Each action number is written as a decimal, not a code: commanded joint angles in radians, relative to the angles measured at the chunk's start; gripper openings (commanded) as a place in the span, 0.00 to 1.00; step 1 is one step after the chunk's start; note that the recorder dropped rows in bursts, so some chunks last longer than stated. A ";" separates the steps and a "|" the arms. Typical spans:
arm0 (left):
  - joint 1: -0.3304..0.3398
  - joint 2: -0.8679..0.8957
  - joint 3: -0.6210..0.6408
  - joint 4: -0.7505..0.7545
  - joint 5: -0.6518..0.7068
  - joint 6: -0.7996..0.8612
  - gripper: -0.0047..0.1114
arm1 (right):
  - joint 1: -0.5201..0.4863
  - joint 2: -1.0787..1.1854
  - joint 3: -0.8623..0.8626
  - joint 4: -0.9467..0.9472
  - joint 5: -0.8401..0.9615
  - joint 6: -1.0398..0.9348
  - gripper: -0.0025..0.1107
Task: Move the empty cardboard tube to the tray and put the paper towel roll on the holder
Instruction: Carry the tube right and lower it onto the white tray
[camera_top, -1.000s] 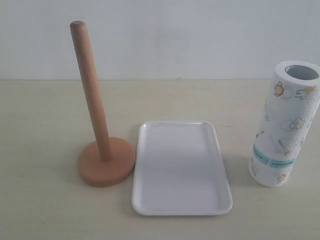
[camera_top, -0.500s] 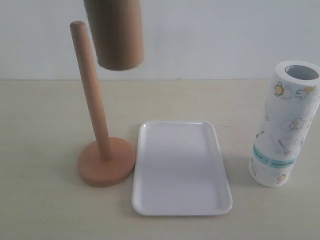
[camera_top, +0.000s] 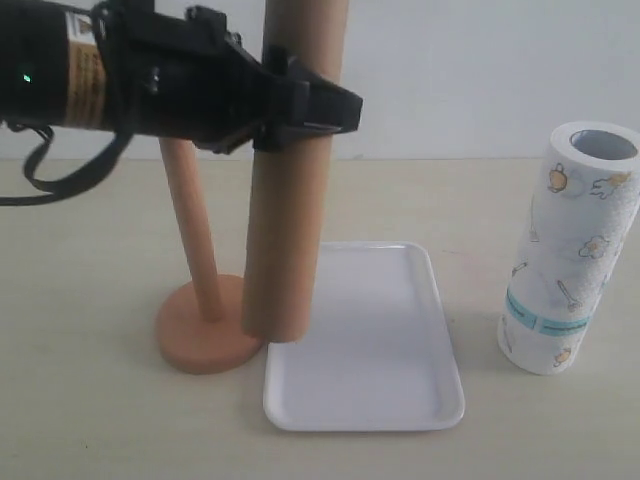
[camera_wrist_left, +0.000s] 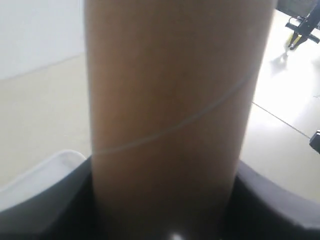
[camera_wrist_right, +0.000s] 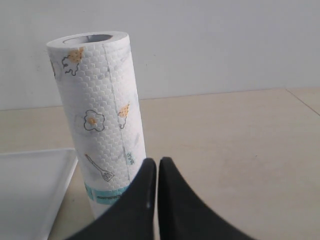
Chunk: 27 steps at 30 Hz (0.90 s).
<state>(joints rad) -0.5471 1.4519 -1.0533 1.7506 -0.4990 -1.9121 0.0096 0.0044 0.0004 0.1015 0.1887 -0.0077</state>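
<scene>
The empty cardboard tube (camera_top: 285, 230) stands upright in the air, plain brown, with my left gripper (camera_top: 300, 105) shut on its upper part. Its lower end sits over the left rim of the white tray (camera_top: 390, 350), beside the holder's base (camera_top: 195, 340); I cannot tell if it touches. In the left wrist view the tube (camera_wrist_left: 175, 100) fills the picture between the dark jaws. The holder's rod (camera_top: 195, 230) stands bare behind the tube. The paper towel roll (camera_top: 570, 250) stands upright at the right. My right gripper (camera_wrist_right: 158, 162) is shut and empty, close to the roll (camera_wrist_right: 97, 110).
The tray (camera_wrist_right: 25, 185) lies flat between holder and roll with nothing in it. The black left arm (camera_top: 110, 70) reaches in from the upper left, above the holder. Bare beige table lies in front of the tray and around the roll.
The tube has come down from the top of the picture to the tray's left edge, and the left arm holding it has entered the view. Holder, tray and roll have not moved.
</scene>
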 joint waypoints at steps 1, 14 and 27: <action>-0.009 0.088 0.001 -0.108 -0.004 -0.080 0.08 | 0.003 -0.004 0.000 -0.004 -0.013 0.002 0.03; -0.009 0.266 -0.088 -0.333 -0.004 -0.190 0.08 | 0.003 -0.004 0.000 -0.004 -0.013 0.002 0.03; -0.037 0.340 -0.085 -0.450 0.000 -0.190 0.08 | 0.003 -0.004 0.000 -0.004 -0.013 0.002 0.03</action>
<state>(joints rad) -0.5726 1.7929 -1.1344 1.3143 -0.5810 -2.0929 0.0096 0.0044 0.0004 0.1015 0.1887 -0.0077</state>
